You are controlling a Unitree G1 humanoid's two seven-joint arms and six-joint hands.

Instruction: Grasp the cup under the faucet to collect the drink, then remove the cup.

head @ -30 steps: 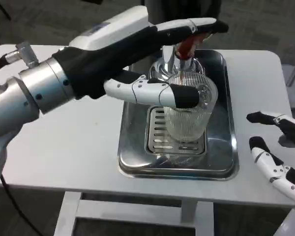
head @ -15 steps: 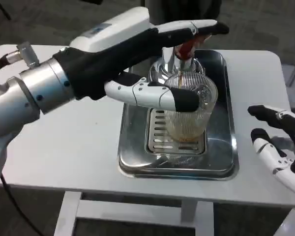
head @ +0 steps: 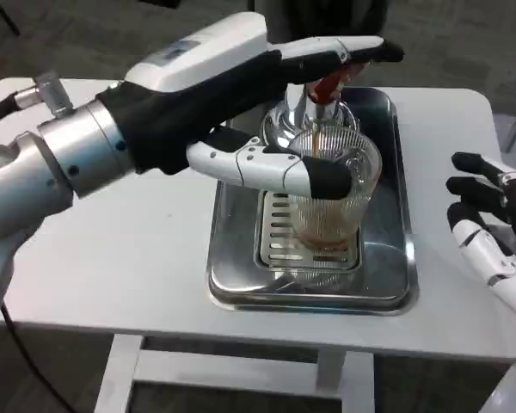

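A clear ribbed cup [head: 331,202] stands on the slotted grate of a steel drip tray [head: 232,267], right under the chrome faucet [head: 303,107] with its red lever [head: 327,84]. Brown drink fills the cup's lower part. My left hand [head: 241,103] reaches in from the left and works the red lever. Its thumb [head: 275,168] hides part of the cup, and its fingers [head: 344,50] stretch over the red lever, hiding the faucet's top. My right hand [head: 490,228] hovers at the table's right edge, fingers apart and holding nothing.
The white table [head: 112,258] carries the tray at its middle. Bare tabletop lies to the left of the tray and in a narrower strip to its right. My left forearm [head: 60,163] crosses the left side above the table.
Brown drink has started flowing and now stands in the cup, which was empty a second ago. My right hand has drifted slightly up. The left hand has stayed on the red lever.
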